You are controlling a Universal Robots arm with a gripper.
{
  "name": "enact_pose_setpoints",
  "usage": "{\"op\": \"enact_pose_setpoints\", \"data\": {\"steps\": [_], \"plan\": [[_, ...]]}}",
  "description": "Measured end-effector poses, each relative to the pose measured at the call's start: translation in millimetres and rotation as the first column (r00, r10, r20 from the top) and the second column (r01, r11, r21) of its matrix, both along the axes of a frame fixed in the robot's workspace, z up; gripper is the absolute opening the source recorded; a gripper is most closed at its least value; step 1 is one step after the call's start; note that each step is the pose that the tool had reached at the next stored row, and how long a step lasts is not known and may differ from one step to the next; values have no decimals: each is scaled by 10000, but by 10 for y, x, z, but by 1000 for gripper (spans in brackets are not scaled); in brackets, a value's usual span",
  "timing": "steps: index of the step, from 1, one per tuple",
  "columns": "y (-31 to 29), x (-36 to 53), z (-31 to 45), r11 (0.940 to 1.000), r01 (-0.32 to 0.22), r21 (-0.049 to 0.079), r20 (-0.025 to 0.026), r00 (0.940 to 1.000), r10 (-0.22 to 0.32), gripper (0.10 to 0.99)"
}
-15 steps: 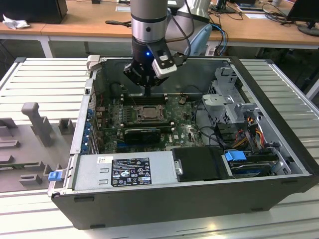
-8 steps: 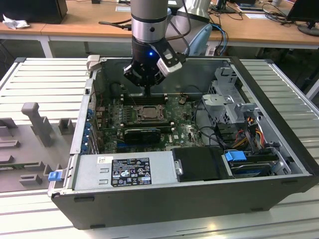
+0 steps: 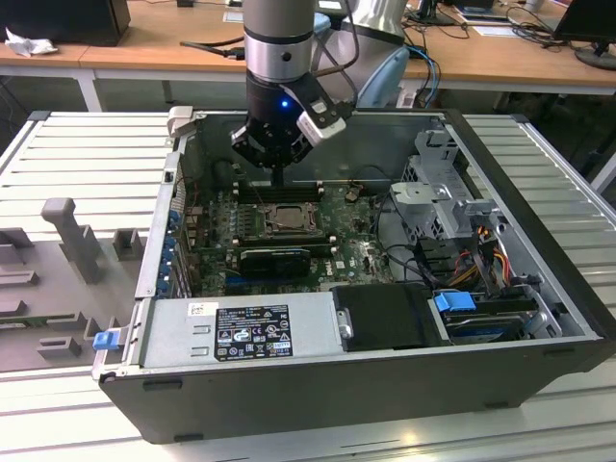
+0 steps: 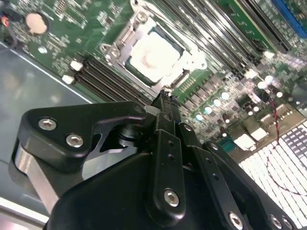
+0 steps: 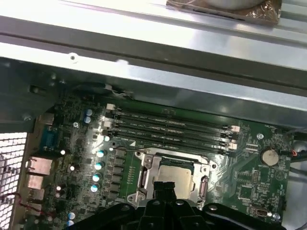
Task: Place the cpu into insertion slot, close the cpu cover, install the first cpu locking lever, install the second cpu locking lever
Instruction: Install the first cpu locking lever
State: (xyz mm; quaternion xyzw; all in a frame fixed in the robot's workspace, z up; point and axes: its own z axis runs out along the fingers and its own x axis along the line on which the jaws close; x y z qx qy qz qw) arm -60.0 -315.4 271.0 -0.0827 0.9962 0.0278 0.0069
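Because its two fingers are pressed together into one narrow black tip with nothing between them, the gripper (image 4: 165, 98) reads as a pushing tool rather than a carrier, which I judge suits work on thin wire levers. Just past that tip, in both wrist views, the cpu (image 5: 175, 176) lies flat and square in the insertion slot (image 3: 265, 219), its pale top showing through the window of the cpu cover (image 4: 120, 43). The cover appears folded down over the chip's edges, presumably to clamp it onto the contacts. Whether either locking lever is latched I cannot tell. Beyond the socket run the long memory slots (image 5: 168, 125), and a coin battery (image 5: 269, 156) sits off to one side on the green motherboard (image 5: 244, 177). The computer case (image 3: 385, 385) lies on its side, open face up, likely so the arm (image 3: 279, 58) can reach in from above. In the exterior view the arm stands nearly vertical, wrist down, its tip just beside the socket; whether it touches anything I cannot tell. Behind are wooden desks (image 3: 144, 40)
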Motion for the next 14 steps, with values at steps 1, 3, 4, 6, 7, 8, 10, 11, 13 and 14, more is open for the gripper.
{"op": "enact_pose_setpoints", "data": {"steps": [1,3,4,6,7,8,10,11,13,14], "plan": [[0,-14,-1,10000,-26,0,0,10000,26,106],[13,-149,-23,9996,-268,7,5,9996,268,106],[33,-242,-41,9998,-185,4,3,9998,185,106],[36,-272,-56,9999,147,5,3,9999,-147,106],[36,-280,-59,9996,271,5,2,9996,-271,106],[36,-309,-63,9994,345,5,5,9994,-345,106],[36,-379,-64,9994,346,5,4,9994,-346,106],[36,-430,-64,9994,345,7,3,9994,-345,106],[41,-521,-71,9994,347,16,5,9994,-347,106],[82,-528,-82,9994,353,13,3,9994,-353,106]]}}
